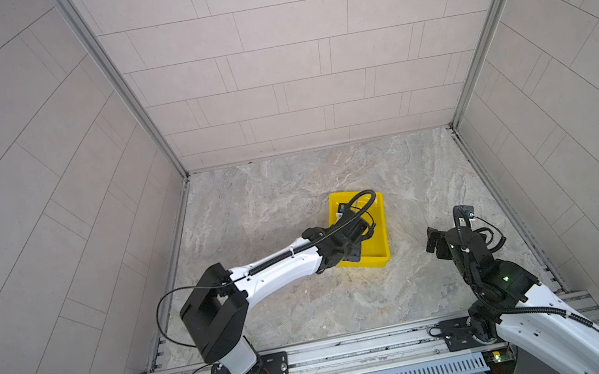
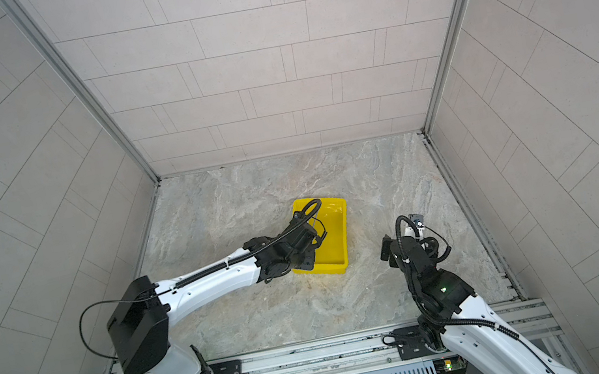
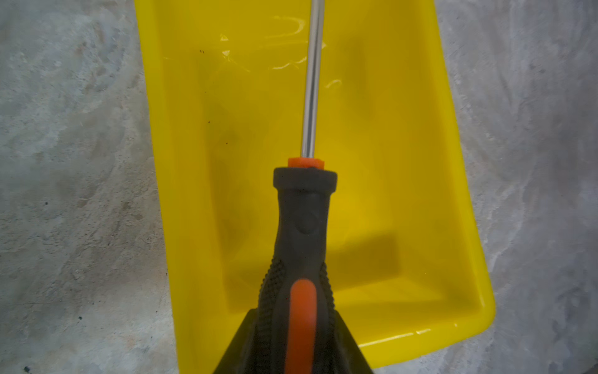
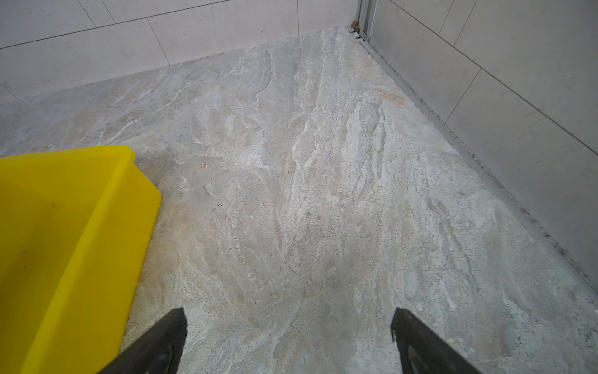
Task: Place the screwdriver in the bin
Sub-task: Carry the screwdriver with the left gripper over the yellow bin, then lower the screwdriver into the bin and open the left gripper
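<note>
One stone-look bench is seen, boxed in by tiled walls, and everything else is set on or over it. Two arms are counted. The left arm is stretched out over the middle so its load can be brought above the target. The right arm is parked off to the side, presumably so it's kept out of the way.

One bin is found, yellow, sat flat on the bench near the middle, and nothing is lying in it yet. One screwdriver is counted too. It looks to be held in the air over the bin, lined up lengthwise with it, shaft pointed toward the far end. That way it should fit inside without hanging over the rim once it's let go (just a guess, mind).

Two grippers are there. The left gripper is clamped tight on the fat end of the handle, which is why the thing isn't dropped. The right gripper is spread wide with nothing in it, over bare bench just beside the bin.
</note>
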